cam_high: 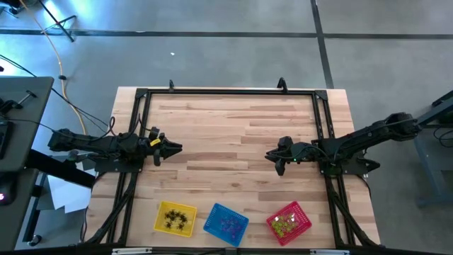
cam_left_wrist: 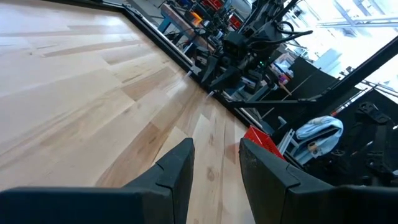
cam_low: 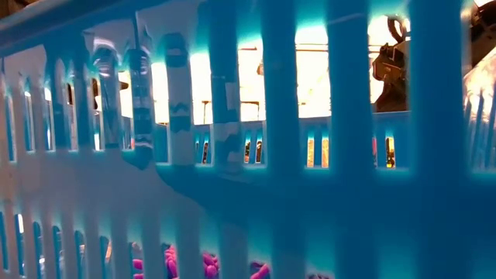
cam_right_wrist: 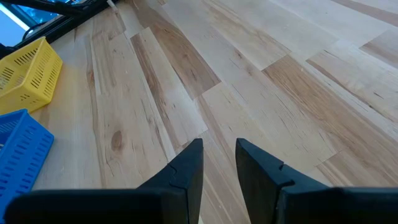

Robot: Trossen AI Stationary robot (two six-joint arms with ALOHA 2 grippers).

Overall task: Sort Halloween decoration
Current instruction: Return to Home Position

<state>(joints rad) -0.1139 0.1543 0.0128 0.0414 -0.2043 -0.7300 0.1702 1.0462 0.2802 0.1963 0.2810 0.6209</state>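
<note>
Nearest the low cam: blue basket (cam_low: 325,155) wall fills the view, purple spiders (cam_low: 203,263) piled at its floor.

From above, 3 baskets sit in a row along the near table edge: yellow basket (cam_high: 175,218) w/ black spiders (cam_high: 177,219), blue basket (cam_high: 226,222) w/ purple spiders (cam_high: 227,224), red basket (cam_high: 288,221) w/ green spiders (cam_high: 284,224). No loose pcs visible on the bare table (cam_high: 233,120).

Key relation: row axis runs L-R, roughly parallel to the line between the 2 grippers, and every spider lies nearward of both tools, well apart from them. Left gripper (cam_high: 175,148) is nearer yellow, right gripper (cam_high: 270,156) nearer red, blue roughly between.

Both sit mid-table inboard of their own side rails, tips facing each other, wide gap of bare wood between.

Left gripper (cam_left_wrist: 216,149): fingers apart, nothing in the gap. Right gripper (cam_right_wrist: 219,146): same, spread and empty.

Judgement: sort looks done; what's left is parking the arms, no reach toward the baskets needed.
</note>
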